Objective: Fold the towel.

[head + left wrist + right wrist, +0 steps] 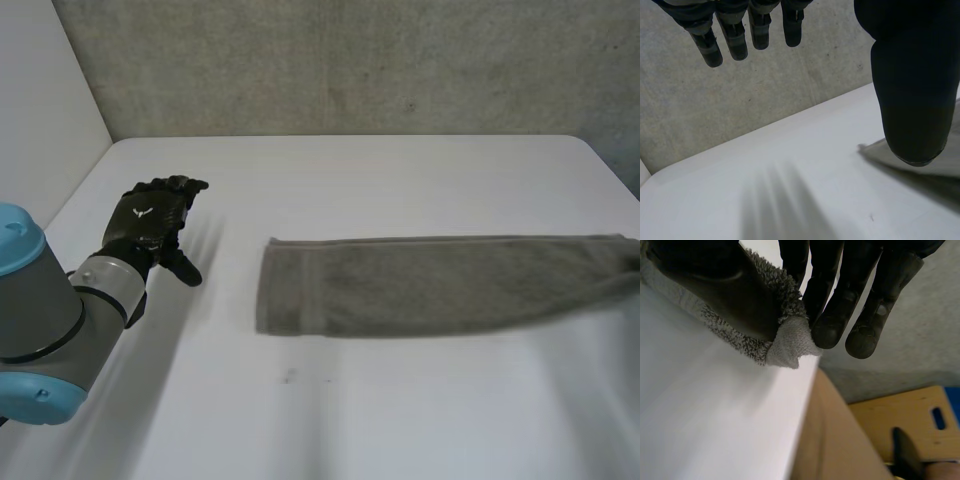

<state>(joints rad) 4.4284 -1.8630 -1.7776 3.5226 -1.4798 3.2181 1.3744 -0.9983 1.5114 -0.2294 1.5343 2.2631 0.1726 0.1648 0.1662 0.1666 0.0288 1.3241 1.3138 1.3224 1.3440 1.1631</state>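
The right robot hand [832,315] is clamped on the towel [785,345]. In its wrist view the thumb presses a corner of the cloth against the fingers, and a small tip of terry sticks out just past the fingertips. That corner is at the edge of the desk [700,405]. Beyond the edge, lower down, is a wooden box [900,415].

The left robot hand [150,225] holds nothing. Its fingers are straight and a little apart, and the thumb stands off to the side. In the head view it is over the left part of the desk, well apart from the towel. Its grey arm [50,310] with the light-blue cap comes in from the near left corner. In the left wrist view the fingertips point toward the grey wall [350,60] behind the desk, and the towel's near end shows beside the thumb.

The towel lies as a long, narrow grey strip across the desk, already folded lengthwise. Its left end is squared off near the middle of the desk, and it runs out to the right side. The left end lies flat on the desk. The far right end is blurred in the head view, so how it sits there cannot be told from that view.
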